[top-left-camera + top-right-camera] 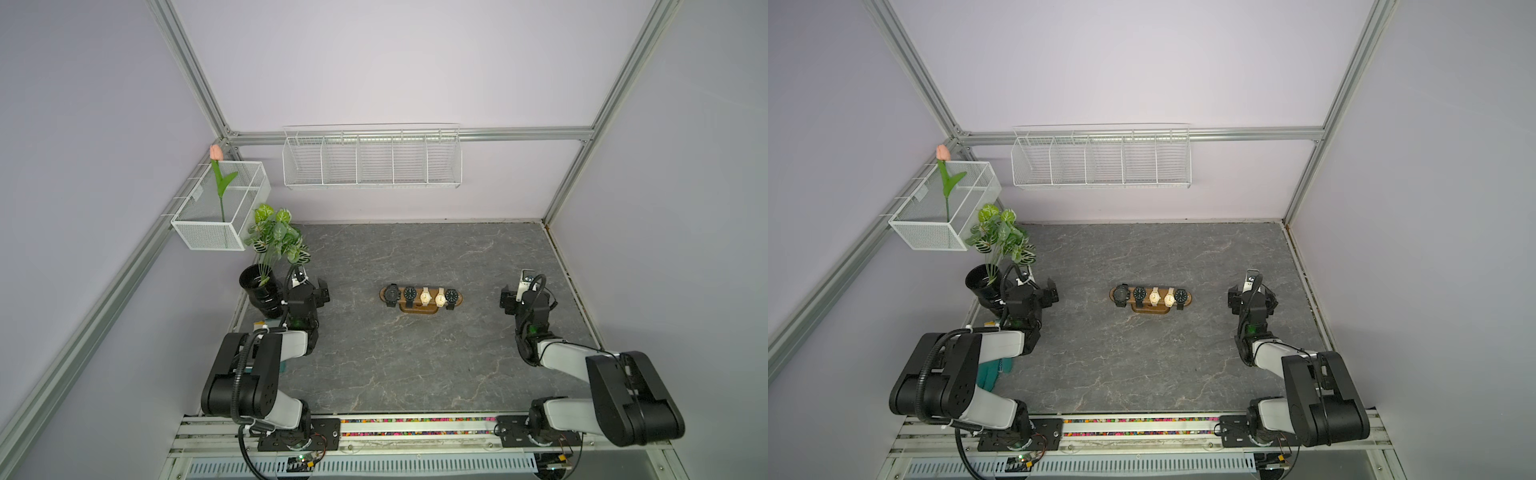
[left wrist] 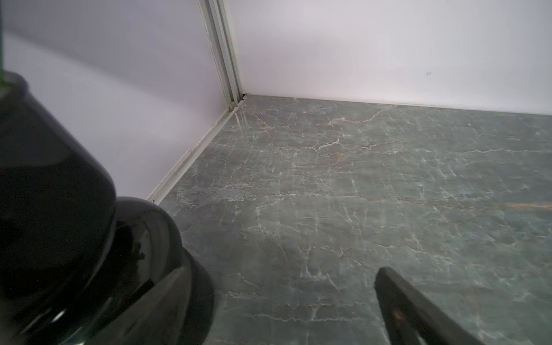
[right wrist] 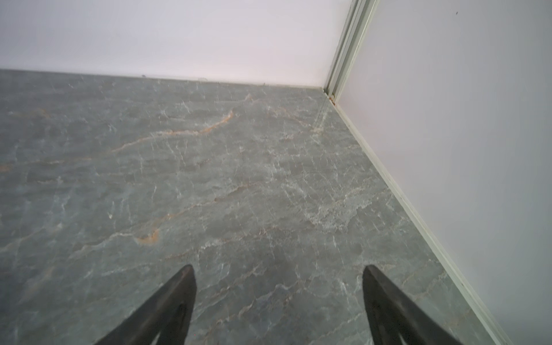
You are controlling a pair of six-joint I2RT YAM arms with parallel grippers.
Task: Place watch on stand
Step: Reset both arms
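Now right pincer (image 3: pixel 277 268) apart over grey marbled table (image 3: pixel 209 179). Left pincer (image 1: pixel 322 293) apart too; in its wrist view both fingers, beside glossy black vase (image 2: pixel 74 209). Only in both top views: long brown wooden stand (image 1: pixel 419 309) mid-table, five watches (image 1: pixel 425 296) strapped across, well apart from both pincers.

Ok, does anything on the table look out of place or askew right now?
Nothing is spilled or knocked over. Five watches sit in a row on the stand, and none has slipped off. One oddity: a teal item lies at the table's edge, partly hidden under the left arm; I cannot tell what it is.
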